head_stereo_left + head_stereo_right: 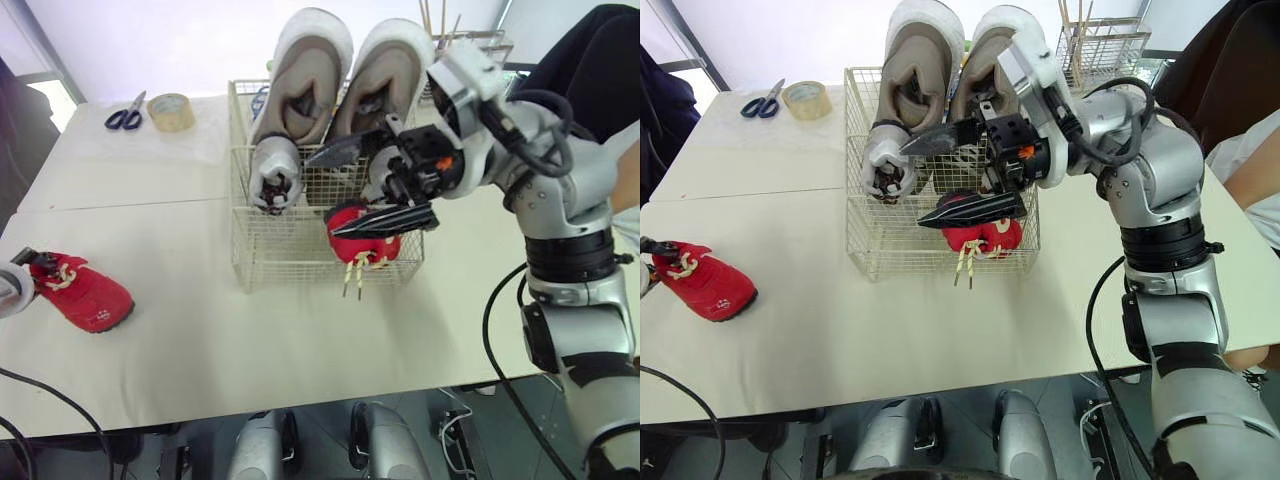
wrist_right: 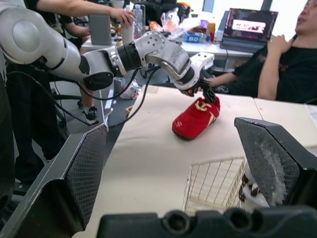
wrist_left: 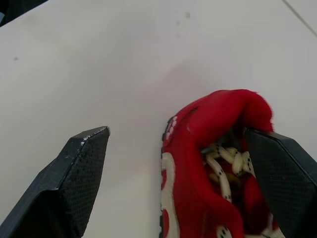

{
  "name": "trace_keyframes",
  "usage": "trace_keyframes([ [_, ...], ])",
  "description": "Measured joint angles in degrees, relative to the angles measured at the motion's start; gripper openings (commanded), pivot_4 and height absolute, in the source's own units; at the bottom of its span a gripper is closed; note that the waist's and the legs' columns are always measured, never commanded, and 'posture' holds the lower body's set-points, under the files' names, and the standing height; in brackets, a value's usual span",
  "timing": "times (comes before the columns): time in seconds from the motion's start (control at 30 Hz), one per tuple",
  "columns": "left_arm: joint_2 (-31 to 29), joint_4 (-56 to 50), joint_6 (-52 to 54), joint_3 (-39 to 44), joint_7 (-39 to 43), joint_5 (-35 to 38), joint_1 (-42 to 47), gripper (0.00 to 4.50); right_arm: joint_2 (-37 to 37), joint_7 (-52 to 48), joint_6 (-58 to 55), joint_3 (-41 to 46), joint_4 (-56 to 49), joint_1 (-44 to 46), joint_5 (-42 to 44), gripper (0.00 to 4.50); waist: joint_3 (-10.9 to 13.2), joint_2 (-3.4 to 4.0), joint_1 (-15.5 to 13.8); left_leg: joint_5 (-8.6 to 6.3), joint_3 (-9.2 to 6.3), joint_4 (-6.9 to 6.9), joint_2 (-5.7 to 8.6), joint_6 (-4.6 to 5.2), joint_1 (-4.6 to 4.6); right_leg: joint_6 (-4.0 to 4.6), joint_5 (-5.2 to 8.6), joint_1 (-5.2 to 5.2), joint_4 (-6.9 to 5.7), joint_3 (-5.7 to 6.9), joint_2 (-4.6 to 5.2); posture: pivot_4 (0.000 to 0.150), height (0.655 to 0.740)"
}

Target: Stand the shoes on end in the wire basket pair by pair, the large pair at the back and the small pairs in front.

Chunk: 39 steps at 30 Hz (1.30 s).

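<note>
1. A cream-white table [image 1: 250, 330] carries everything.
2. A white wire basket [image 1: 290, 255] stands toward the far middle of the table.
3. A large pair of grey-beige shoes [image 1: 305, 80] stands on end along the back of the basket. The two are side by side, heels down and toes high above the rim.
4. The right gripper [image 1: 960, 175] hovers over the basket's front right part. Its two black fingers are spread wide with nothing between them. The lower finger lies just above the small shoe there; I cannot tell whether it touches.
5. A small red shoe with cream laces [image 1: 362, 245] sits in the basket's front right corner, its laces dangling out through the front wires.
6. A second small red shoe [image 1: 85, 295] lies on the table well to the left of the basket, sole down.
7. The left gripper [image 3: 176, 134] is at this shoe's heel end, fingers wide apart. One finger is at the shoe's opening; the other stands clear over bare table.
8. A roll of tan tape [image 1: 171, 111] lies at the far left.
9. Blue-handled scissors [image 1: 125, 115] lie just beside the tape.
</note>
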State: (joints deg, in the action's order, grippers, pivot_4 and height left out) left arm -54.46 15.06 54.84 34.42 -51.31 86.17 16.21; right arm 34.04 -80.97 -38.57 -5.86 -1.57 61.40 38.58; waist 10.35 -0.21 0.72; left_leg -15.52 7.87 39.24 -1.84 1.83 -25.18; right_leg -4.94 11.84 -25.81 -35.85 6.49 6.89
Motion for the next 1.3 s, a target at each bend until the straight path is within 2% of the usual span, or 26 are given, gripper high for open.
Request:
trace_keyframes([
  [0.3, 0.98, 7.98, 3.77, -0.12, 8.19, -11.39, 4.29, 4.50, 0.82, 2.50, -1.10, 0.51, -1.88, -0.68, 0.51, 4.44, -0.03, -0.06, -0.09, 0.02, -0.01, 0.00, 0.01, -0.01, 0.00, -0.01, 0.00, 0.01, -0.03, 0.00, -0.01, 0.150, 0.7400],
  [0.4, 0.59, 11.55, 4.73, -1.22, 13.54, -16.56, 7.10, 3.59, 0.85, 3.19, -1.15, 0.54, -2.32, -0.77, 0.53, 4.50, -0.03, -0.06, -0.17, 0.03, -0.01, 0.00, 0.01, -0.03, 0.02, -0.01, 0.00, 0.01, -0.06, 0.01, -0.02, 0.150, 0.7400],
  [0.6, 0.56, 14.12, 6.87, -1.95, 21.32, -23.39, 10.56, 0.64, 0.89, 4.20, -1.55, 0.57, -3.00, -0.81, 0.88, 4.50, -0.03, -0.05, 0.06, 0.06, 0.02, 0.00, -0.02, -0.08, 0.12, -0.01, 0.01, 0.01, -0.17, 0.00, -0.02, 0.150, 0.7400],
  [0.63, 0.56, 14.30, 7.42, -1.96, 22.22, -25.05, 11.02, 0.22, 0.97, 4.36, -1.70, 0.60, -3.14, -0.85, 0.90, 4.50, -0.03, -0.05, 0.15, 0.07, 0.04, -0.01, -0.03, -0.10, 0.15, -0.01, 0.01, 0.01, -0.18, 0.00, -0.03, 0.150, 0.7400],
  [0.67, 0.56, 14.44, 7.58, -1.93, 22.68, -25.97, 11.13, 0.04, 1.10, 4.48, -1.76, 0.64, -3.20, -0.92, 0.91, 4.50, -0.04, -0.04, 0.16, 0.09, 0.05, -0.03, -0.03, -0.12, 0.17, -0.01, 0.01, 0.01, -0.21, 0.00, -0.03, 0.150, 0.7400],
  [0.83, 1.08, 14.36, 9.37, -1.52, 25.79, -30.20, 12.87, 0.04, 1.60, 5.21, -1.90, 0.71, -3.29, -1.03, 0.90, 4.50, -0.04, -0.04, 0.09, 0.11, 0.03, -0.04, -0.07, -0.16, 0.18, 0.00, 0.01, 0.01, -0.23, -0.01, -0.05, 0.150, 0.7400],
  [0.93, 2.75, 11.88, 8.87, -0.91, 27.78, -30.95, 15.60, 0.04, 2.16, 5.50, -2.01, 0.78, -3.40, -1.45, 0.90, 4.50, 0.01, -0.35, -0.43, 0.12, -0.05, -0.02, -0.08, -0.16, 0.12, 0.00, 0.01, 0.03, -0.21, 0.03, -0.04, 0.150, 0.7400],
  [1.0, 4.63, 6.78, 5.37, -0.88, 30.52, -31.42, 20.26, 0.04, 2.36, 6.02, -2.11, 0.82, -3.67, -1.97, 0.92, 4.50, 0.07, -0.91, -0.99, 0.12, -0.07, 0.02, -0.08, -0.18, 0.09, 0.02, 0.00, 0.03, -0.20, 0.03, -0.04, 0.150, 0.7400],
  [1.07, 6.31, 1.52, 2.20, -0.83, 33.13, -31.12, 25.21, 0.04, 2.43, 6.54, -2.13, 0.86, -3.99, -1.99, 0.93, 4.50, -0.01, -1.15, -1.17, 0.11, -0.07, 0.02, -0.04, -0.18, 0.04, 0.03, -0.02, 0.03, -0.15, 0.03, 0.00, 0.150, 0.7400],
  [1.17, 9.40, -8.41, -3.07, -1.77, 38.38, -30.70, 31.22, 0.04, 2.63, 7.67, -2.21, 1.54, -4.32, -2.26, 0.96, 4.50, -0.01, -1.15, -1.08, 0.09, 0.00, 0.02, 0.00, -0.10, 0.04, 0.02, -0.04, 0.08, -0.13, 0.02, 0.05, 0.150, 0.7400],
  [1.3, 15.32, -18.95, -6.89, -6.16, 44.97, -30.35, 32.33, 0.04, 5.63, 9.95, -4.79, 4.68, -5.91, -5.64, 2.16, 4.50, -0.01, -1.15, -1.35, 0.11, 0.00, 0.01, -0.02, -0.07, 0.04, 0.01, -0.03, 0.09, -0.13, 0.06, -0.02, 0.150, 0.7400],
])
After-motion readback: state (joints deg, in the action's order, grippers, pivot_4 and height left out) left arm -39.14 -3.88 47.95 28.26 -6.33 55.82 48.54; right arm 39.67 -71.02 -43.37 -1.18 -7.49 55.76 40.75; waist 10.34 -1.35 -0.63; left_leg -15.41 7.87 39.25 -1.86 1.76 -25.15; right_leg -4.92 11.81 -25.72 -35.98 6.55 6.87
